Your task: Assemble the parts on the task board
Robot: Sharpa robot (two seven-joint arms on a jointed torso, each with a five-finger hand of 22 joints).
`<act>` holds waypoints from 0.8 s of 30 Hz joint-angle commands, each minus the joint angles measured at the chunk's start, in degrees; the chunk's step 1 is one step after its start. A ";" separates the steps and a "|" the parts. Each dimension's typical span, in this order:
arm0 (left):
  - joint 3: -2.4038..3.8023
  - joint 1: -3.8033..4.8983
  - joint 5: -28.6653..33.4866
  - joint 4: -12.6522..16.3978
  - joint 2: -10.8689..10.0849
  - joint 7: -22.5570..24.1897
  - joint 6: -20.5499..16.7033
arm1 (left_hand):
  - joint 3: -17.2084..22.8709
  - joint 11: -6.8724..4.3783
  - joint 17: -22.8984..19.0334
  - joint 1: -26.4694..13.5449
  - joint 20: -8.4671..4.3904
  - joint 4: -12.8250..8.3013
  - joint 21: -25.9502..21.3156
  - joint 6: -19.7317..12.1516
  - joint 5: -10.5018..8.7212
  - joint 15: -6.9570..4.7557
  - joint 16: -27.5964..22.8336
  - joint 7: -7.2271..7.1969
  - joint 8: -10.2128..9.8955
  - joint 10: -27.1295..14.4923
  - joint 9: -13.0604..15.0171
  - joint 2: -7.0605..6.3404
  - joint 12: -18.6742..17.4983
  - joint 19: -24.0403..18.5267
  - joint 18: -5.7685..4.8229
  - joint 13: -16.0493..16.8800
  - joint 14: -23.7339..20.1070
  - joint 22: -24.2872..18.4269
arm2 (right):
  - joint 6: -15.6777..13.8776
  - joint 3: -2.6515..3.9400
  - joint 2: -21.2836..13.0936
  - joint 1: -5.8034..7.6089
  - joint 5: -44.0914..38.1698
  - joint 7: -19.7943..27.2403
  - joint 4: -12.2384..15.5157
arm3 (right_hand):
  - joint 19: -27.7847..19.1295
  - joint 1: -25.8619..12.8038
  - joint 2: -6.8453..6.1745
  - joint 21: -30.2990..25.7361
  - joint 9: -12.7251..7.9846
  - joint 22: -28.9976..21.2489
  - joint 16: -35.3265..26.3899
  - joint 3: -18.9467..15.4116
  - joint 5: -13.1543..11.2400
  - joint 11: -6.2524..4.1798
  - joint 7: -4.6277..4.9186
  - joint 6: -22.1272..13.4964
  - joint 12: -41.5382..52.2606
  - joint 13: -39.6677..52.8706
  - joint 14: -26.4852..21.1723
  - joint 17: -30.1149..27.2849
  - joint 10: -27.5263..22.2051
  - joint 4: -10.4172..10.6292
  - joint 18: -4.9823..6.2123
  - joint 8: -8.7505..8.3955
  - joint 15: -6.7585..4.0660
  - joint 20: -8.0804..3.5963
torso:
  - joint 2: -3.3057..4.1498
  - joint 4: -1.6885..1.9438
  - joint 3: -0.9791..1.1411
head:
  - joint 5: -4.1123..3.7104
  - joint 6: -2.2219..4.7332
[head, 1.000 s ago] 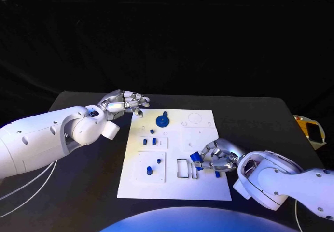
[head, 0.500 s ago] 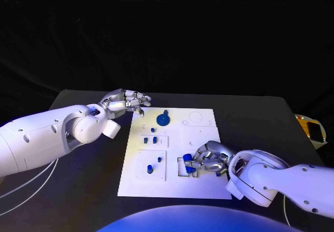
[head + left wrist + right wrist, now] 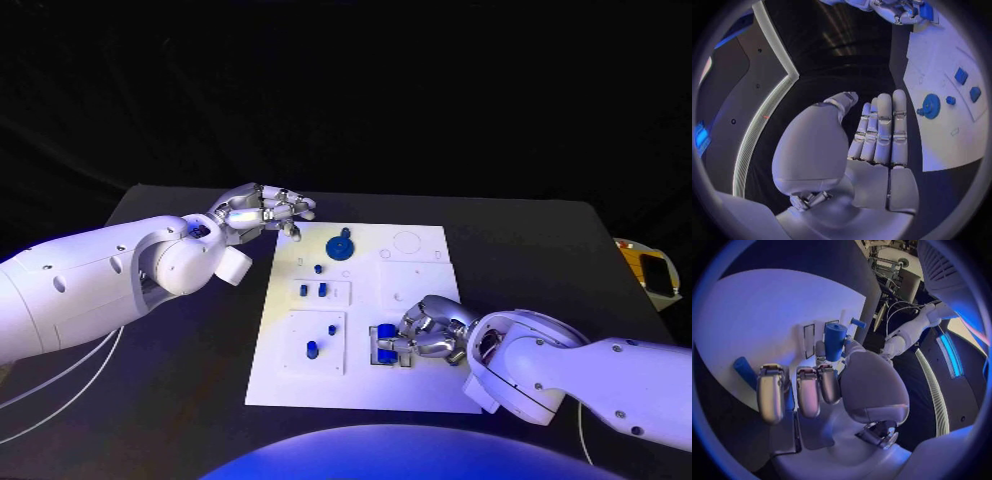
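My right hand point(image 3: 427, 336) pinches a blue peg point(image 3: 834, 341) over the board point(image 3: 433, 385). My left hand point(image 3: 267, 212) hovers empty beside it, fingers loosely curled.

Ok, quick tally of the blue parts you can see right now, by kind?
Blue gear: 1
Small blue parts on the task board, clear of the right hand: 5
Blue cylinder held by the right hand: 1
Another blue part beside the right hand: 1
Total: 8. Anything under that hand is hidden, so there could be more.

The right hand point(image 3: 428, 335) hides the task board point(image 3: 361, 385) slots beneath it (partly).
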 commanded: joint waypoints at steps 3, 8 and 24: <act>0.03 0.00 -0.03 0.07 0.15 0.51 0.76 | 0.13 -0.16 0.07 0.13 0.04 0.05 -0.29 -0.26 0.20 -0.02 0.19 -0.01 0.30 -0.32 -0.03 0.22 0.19 0.50 0.80 0.06 -0.18 -0.07 | 1.35 -0.03 0.40 -0.07 -1.16 -0.62 -0.72 | 3.91 -1.19 -0.71 -0.37 0.17 13.24 0.24 -1.26 -0.60 -0.50 -0.89 0.50 -0.30 5.96 4.80 9.08 0.22 -0.01 -0.77 0.10 -0.39 -0.35 | -0.03 0.00 -0.07 | -0.10 0.02; 0.03 0.00 -0.03 0.07 0.10 0.46 0.73 | 0.13 -0.16 0.07 0.13 0.04 0.05 -0.29 -0.26 0.20 -0.02 0.19 -0.01 0.30 -0.32 -0.03 0.22 0.19 0.50 0.80 0.06 -0.18 -0.07 | 2.45 -0.03 1.08 -0.08 -1.52 -0.66 -1.05 | 3.87 -2.95 -1.41 -0.48 0.45 13.21 0.20 -3.46 -0.90 -0.58 -0.98 0.45 -0.46 5.93 4.78 9.02 0.18 -0.01 -0.75 0.40 -0.47 -0.44 | 0.04 0.08 0.00 | 0.13 -0.05; 0.03 0.00 -0.03 0.18 -0.11 0.32 0.60 | 0.14 -0.14 0.08 0.27 0.01 0.04 -0.31 -0.27 0.20 -0.02 0.20 0.02 0.31 -0.34 -0.03 0.25 0.23 0.57 0.80 0.07 -0.20 -0.09 | 2.59 -0.07 1.17 -0.09 -3.79 -1.57 -1.50 | 3.57 -5.73 -0.05 -1.42 1.30 12.97 0.00 -11.08 -8.85 -0.51 -0.91 -0.32 -1.42 5.43 4.70 8.65 -0.33 0.07 -0.57 1.20 -0.41 -0.40 | -0.01 0.06 -0.06 | 0.32 -0.33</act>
